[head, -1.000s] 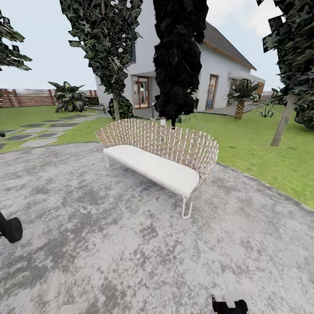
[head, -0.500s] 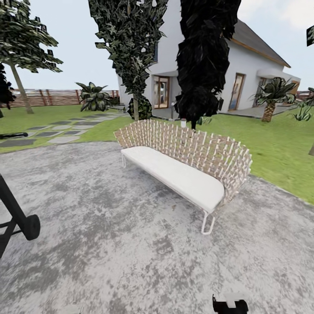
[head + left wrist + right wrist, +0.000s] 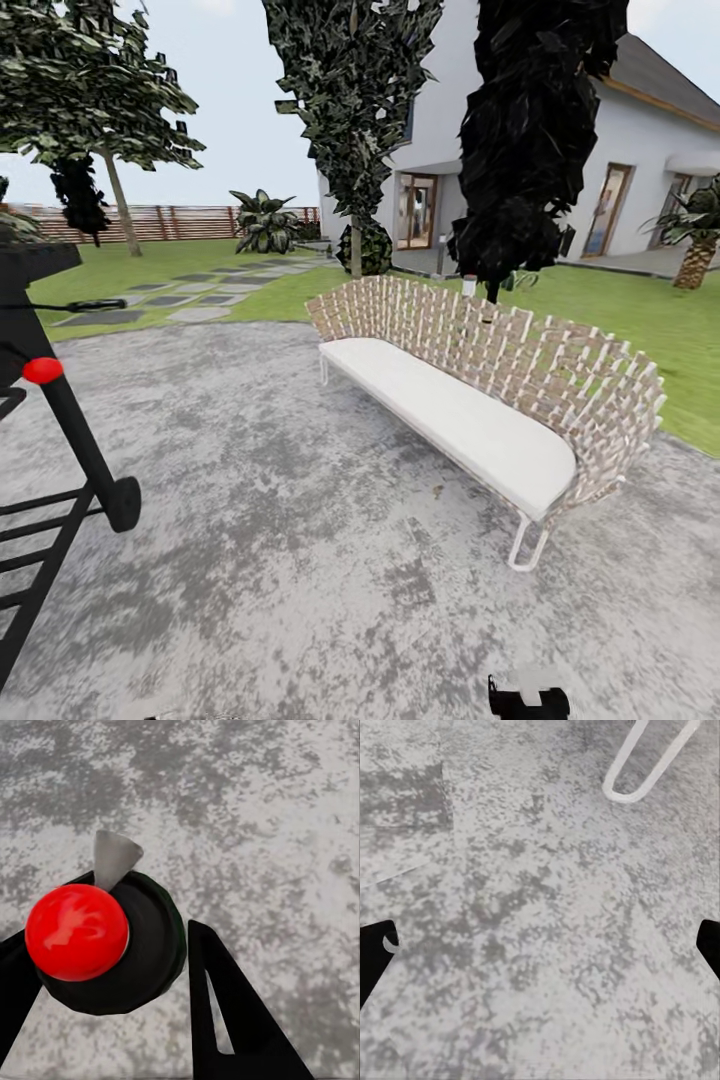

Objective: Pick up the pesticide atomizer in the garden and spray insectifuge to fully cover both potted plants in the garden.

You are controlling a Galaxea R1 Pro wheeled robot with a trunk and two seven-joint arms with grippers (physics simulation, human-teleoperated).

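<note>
The view has swung left, sliding the woven bench (image 3: 480, 400) rightward and revealing a black grill (image 3: 60, 440), while the left gripper (image 3: 101, 937) holds the atomizer and the right gripper (image 3: 540, 934) hangs with jaws wide and empty over the patio (image 3: 280, 520), the garden lawn (image 3: 640, 320) beyond: apparently a search for the potted plants.

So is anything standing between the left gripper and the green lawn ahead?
Yes: a black metal cart with a red knob sits right by the left gripper, and a white-cushioned woven bench crosses the grey patio ahead.

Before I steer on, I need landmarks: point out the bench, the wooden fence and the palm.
bench (image 3: 455, 415), head view, white seat cushion.
wooden fence (image 3: 190, 222), head view, brown slats.
palm (image 3: 695, 262), head view, scaly trunk.
</note>
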